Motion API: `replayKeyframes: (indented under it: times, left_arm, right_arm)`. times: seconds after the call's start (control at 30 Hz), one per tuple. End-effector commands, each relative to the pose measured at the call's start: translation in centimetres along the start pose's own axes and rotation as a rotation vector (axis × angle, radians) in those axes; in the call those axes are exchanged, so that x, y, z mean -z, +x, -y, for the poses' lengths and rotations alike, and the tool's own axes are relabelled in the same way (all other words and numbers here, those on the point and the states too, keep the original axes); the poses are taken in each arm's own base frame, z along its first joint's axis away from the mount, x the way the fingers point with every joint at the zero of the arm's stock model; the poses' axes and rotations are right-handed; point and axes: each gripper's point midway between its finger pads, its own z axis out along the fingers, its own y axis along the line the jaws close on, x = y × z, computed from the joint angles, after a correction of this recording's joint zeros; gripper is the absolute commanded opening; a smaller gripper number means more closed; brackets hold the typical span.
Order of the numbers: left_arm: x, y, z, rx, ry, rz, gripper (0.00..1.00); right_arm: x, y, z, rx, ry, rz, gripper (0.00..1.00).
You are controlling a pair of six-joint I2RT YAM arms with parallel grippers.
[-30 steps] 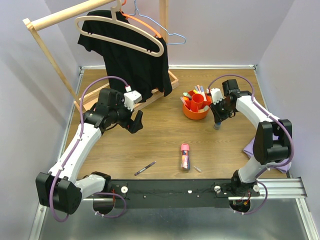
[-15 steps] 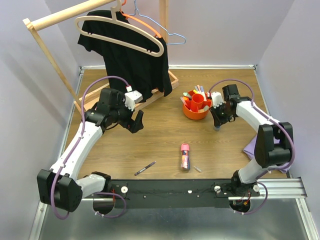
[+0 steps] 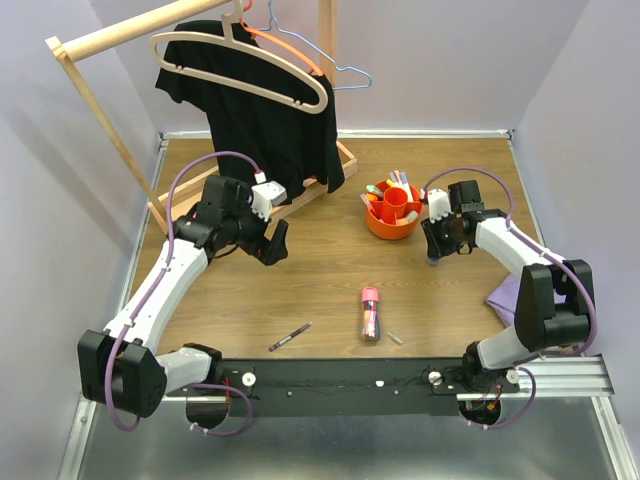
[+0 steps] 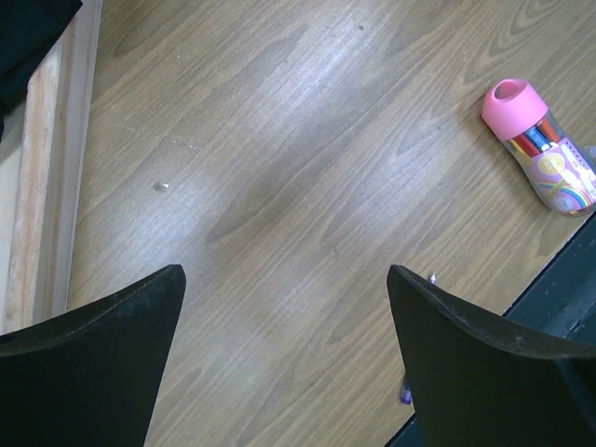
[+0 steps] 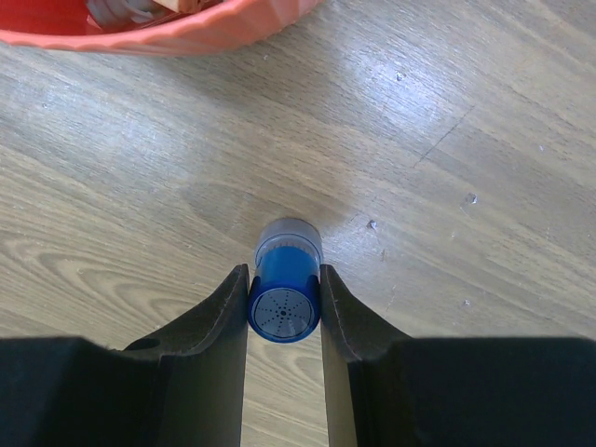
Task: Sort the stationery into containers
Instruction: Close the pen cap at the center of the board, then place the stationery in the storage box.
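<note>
My right gripper [image 3: 433,250] is shut on a chunky blue marker [image 5: 283,313], held upright just off the wood, a little right of the orange organiser [image 3: 386,231]. The organiser's rim [image 5: 186,37] fills the top of the right wrist view, and several pens stand in it. My left gripper [image 3: 275,243] hangs open over bare wood, with nothing between its fingers [image 4: 112,345]. A stubby pink tube [image 3: 370,313] lies at the front centre, also in the left wrist view as the pink tube [image 4: 540,149]. A slim dark pen [image 3: 290,336] lies near the front rail.
A wooden rack with a black shirt [image 3: 260,120] and hangers stands at the back left, its base rail [image 4: 51,158] beside my left gripper. A purple cloth [image 3: 503,294] lies at the right edge. A small white piece [image 3: 395,338] lies near the tube.
The right arm has shifted a little, its elbow swinging nearer the front, with the blue marker still in its jaws. The left arm has edged slightly right.
</note>
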Motion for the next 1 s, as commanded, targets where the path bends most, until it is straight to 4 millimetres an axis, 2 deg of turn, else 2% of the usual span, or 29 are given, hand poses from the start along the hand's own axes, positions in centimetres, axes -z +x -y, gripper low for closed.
replayKeyframes:
  times: [0.0,0.03,0.07,0.13,0.17,0.23,0.27,0.37,0.4,0.5,0.53,0.63,0.73,0.87,0.97]
  left_arm:
    - [0.2,-1.7,0.1,-0.013,0.013,0.047,0.99]
    - [0.3,-1.8,0.0,-0.013,0.010,0.047,0.99]
    - [0.3,-1.8,0.0,-0.013,0.007,0.045,0.99]
    - [0.3,-2.0,-0.1,-0.017,0.007,0.046,0.99]
    - [0.4,-2.1,-0.1,-0.019,0.007,0.047,0.99]
    - [0.4,-2.3,-0.1,-0.024,0.006,0.050,0.99]
    - [0.4,-2.4,-0.1,-0.023,0.006,0.051,0.99]
    - [0.4,-2.8,-0.2,-0.027,0.007,0.053,0.99]
    - [0.2,-2.8,-0.3,-0.025,0.008,0.049,0.99]
    - [0.1,-3.4,-0.4,-0.028,0.012,0.056,0.99]
    - [0.1,-3.8,-0.5,-0.030,0.012,0.062,0.99]
    - [0.1,-4.2,-0.6,-0.033,0.012,0.065,0.99]
    - [0.1,-4.4,-0.8,-0.039,0.006,0.064,0.99]
    - [0.2,-4.4,-0.8,-0.040,0.001,0.063,0.99]
    - [0.1,-4.2,-0.9,-0.040,-0.002,0.055,0.99]
  right_arm:
    - [-1.4,5.5,-1.7,-0.018,-0.059,-0.183,0.01]
    - [-0.7,4.3,-1.4,0.002,-0.056,-0.157,0.01]
    - [0.1,4.3,-1.7,-0.003,-0.071,-0.177,0.01]
    - [1.8,2.6,-1.7,0.010,-0.073,-0.134,0.01]
    - [3.2,1.0,-1.4,0.020,-0.066,-0.106,0.01]
    - [4.9,-0.9,-0.9,0.039,-0.044,-0.066,0.01]
    - [6.1,-2.8,-0.3,0.042,-0.018,-0.025,0.01]
    - [7.8,-5.6,0.3,0.041,0.012,0.048,0.01]
    - [8.8,-7.3,0.6,0.039,0.024,0.090,0.01]
    - [8.9,-9.1,0.7,0.021,0.007,0.115,0.01]
    - [9.4,-10.3,1.0,0.016,0.015,0.149,0.01]
    - [9.2,-12.4,1.4,0.014,0.012,0.191,0.01]
    - [8.4,-13.2,1.3,0.006,-0.017,0.195,0.01]
    - [8.2,-15.2,1.0,0.001,-0.049,0.239,0.01]
    - [7.3,-15.7,0.7,-0.003,-0.073,0.228,0.01]
